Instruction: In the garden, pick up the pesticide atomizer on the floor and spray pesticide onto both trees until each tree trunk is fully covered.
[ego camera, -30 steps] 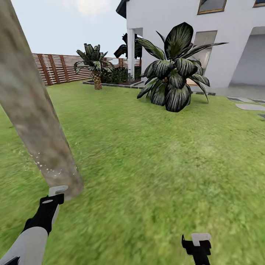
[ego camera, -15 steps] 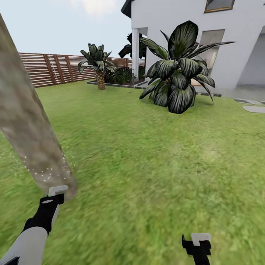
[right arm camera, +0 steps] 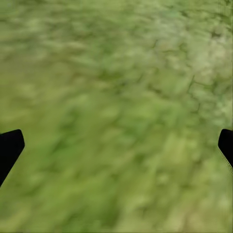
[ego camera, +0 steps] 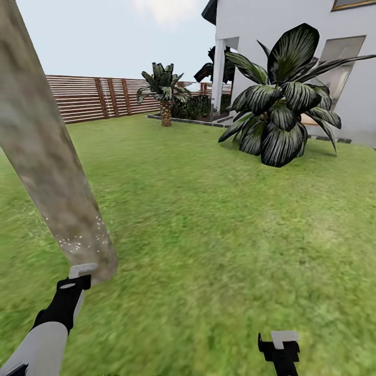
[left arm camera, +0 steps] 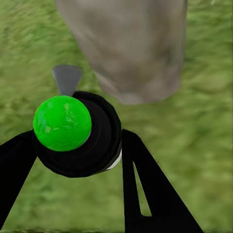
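Observation:
A thick mottled beige-grey tree trunk [ego camera: 47, 156] leans up the left of the head view, and its base [left arm camera: 131, 43] stands on the grass just ahead of my left gripper. Fine white pesticide specks [ego camera: 78, 243] dot the trunk low down. My left gripper [ego camera: 70, 290] is shut on the pesticide atomizer [left arm camera: 73, 131], a black body with a green ball top, held between the black fingers [left arm camera: 141, 184]. Its pale nozzle [ego camera: 82, 270] points forward, to the left of the trunk's foot. My right gripper [ego camera: 279, 347] hangs open over bare grass [right arm camera: 116, 145].
Green lawn [ego camera: 219, 235] stretches ahead. A broad-leaved striped plant [ego camera: 282, 120] stands at the right before a white house [ego camera: 292, 31]. A small palm [ego camera: 164, 99] and a brown slat fence [ego camera: 99, 96] close the far side.
The whole head view has shifted, so house, plant and fence now sit further right: the camera turned left. Both arms keep their place in the picture. White specks still show on the trunk.

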### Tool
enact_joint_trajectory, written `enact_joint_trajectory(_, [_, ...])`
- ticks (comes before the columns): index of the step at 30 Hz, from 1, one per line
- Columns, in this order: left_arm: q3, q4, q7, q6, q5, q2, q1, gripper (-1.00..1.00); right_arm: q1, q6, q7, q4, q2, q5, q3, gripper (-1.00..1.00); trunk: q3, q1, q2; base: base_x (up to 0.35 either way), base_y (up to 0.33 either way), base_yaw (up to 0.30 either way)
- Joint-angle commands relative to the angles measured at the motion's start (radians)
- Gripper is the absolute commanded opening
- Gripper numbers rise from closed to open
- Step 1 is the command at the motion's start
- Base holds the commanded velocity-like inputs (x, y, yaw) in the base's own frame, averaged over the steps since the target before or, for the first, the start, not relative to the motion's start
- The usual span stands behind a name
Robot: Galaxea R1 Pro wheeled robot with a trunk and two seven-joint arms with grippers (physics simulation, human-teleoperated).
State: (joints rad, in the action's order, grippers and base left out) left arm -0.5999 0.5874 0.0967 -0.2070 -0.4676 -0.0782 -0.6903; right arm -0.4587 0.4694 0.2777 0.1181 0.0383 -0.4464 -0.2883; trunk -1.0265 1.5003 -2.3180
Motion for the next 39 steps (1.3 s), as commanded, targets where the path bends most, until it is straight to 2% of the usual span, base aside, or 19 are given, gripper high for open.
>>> enact_joint_trajectory(1, [0.0,0.0,0.0,0.0,0.0,0.0,0.0,-1.0,0.0,0.0,0.0,0.0,0.0,0.0,0.0,1.0,0.0,0.0,0.0,0.005,-0.272,0.232])
enact_joint_trajectory(8, [0.003,0.0,0.0,-0.008,-0.002,0.001,-0.009,-1.0,0.0,0.0,0.0,0.002,0.001,0.002,0.0,1.0,0.0,0.0,0.0,0.001,-0.23,0.05])
enact_joint_trajectory(9, [0.012,0.001,0.0,-0.011,-0.003,0.002,-0.01,-1.0,0.0,0.0,0.0,0.002,0.001,0.002,0.0,1.0,0.0,0.0,0.0,0.0,-0.044,0.161])
enact_joint_trajectory(11, [0.074,0.027,0.001,-0.021,-0.002,0.007,-0.012,-1.0,0.0,0.0,0.001,0.002,0.002,0.002,-0.001,1.0,0.0,0.0,0.0,0.0,-0.01,0.249])
enact_joint_trajectory(13, [0.097,0.052,0.006,-0.056,-0.001,0.035,-0.034,-1.0,0.0,0.0,0.001,0.002,0.002,0.002,0.0,1.0,0.0,0.0,0.0,0.0,-0.002,0.271])
enact_joint_trajectory(15, [0.103,0.058,0.003,-0.104,0.001,0.059,-0.079,-1.0,0.0,0.0,0.0,0.003,0.002,0.002,-0.001,1.0,0.0,0.0,0.0,0.0,0.0,0.22])
enact_joint_trajectory(17, [0.104,0.06,0.002,-0.117,0.001,0.068,-0.106,-1.0,0.0,0.0,0.001,0.003,0.002,0.002,-0.002,1.0,0.0,0.0,0.0,0.0,0.0,0.049])
enact_joint_trajectory(21, [0.106,0.06,0.0,-0.124,0.001,0.06,-0.146,-1.0,0.0,0.0,0.0,0.003,0.002,0.002,-0.002,1.0,0.0,0.0,0.0,0.0,0.0,0.006])
enact_joint_trajectory(25, [0.106,0.072,-0.01,-0.195,0.0,0.043,-0.165,-1.0,0.0,0.0,0.001,0.003,0.003,0.002,-0.002,1.0,0.0,0.0,0.0,0.0,0.0,0.0])
enact_joint_trajectory(29, [0.119,0.08,-0.013,-0.203,0.001,0.065,-0.189,-1.0,0.0,0.0,0.001,0.003,0.003,0.002,-0.002,1.0,0.0,0.0,0.0,0.0,0.0,0.0])
enact_joint_trajectory(32, [0.128,0.081,-0.034,-0.207,0.001,0.045,-0.206,-1.0,0.0,0.0,0.001,0.003,0.003,0.002,-0.002,1.0,0.0,0.0,0.0,0.0,0.0,0.0])
enact_joint_trajectory(33, [0.127,0.081,-0.057,-0.207,0.001,0.029,-0.205,-1.0,0.0,0.0,0.001,0.003,0.003,0.002,-0.002,1.0,0.0,0.0,0.0,0.0,0.0,0.0])
enact_joint_trajectory(34, [0.126,0.081,-0.081,-0.207,0.001,0.006,-0.204,-1.0,0.0,0.0,0.001,0.003,0.003,0.002,-0.002,1.0,0.0,0.0,0.0,0.0,0.0,0.0])
enact_joint_trajectory(35, [0.124,0.081,-0.112,-0.206,0.001,-0.045,-0.197,-1.0,0.0,0.0,0.001,0.002,0.003,0.002,-0.002,1.0,0.0,0.0,0.0,0.0,0.0,0.0])
enact_joint_trajectory(36, [0.124,0.081,-0.118,-0.205,0.001,-0.054,-0.194,-1.0,0.0,0.0,0.001,0.002,0.003,0.002,-0.002,1.0,0.0,0.0,0.0,0.0,0.0,0.0])
enact_joint_trajectory(39, [0.126,0.081,-0.121,-0.203,0.001,-0.055,-0.192,-1.0,0.0,0.0,0.001,0.002,0.003,0.002,-0.002,1.0,0.0,0.0,0.0,0.018,0.003,0.0])
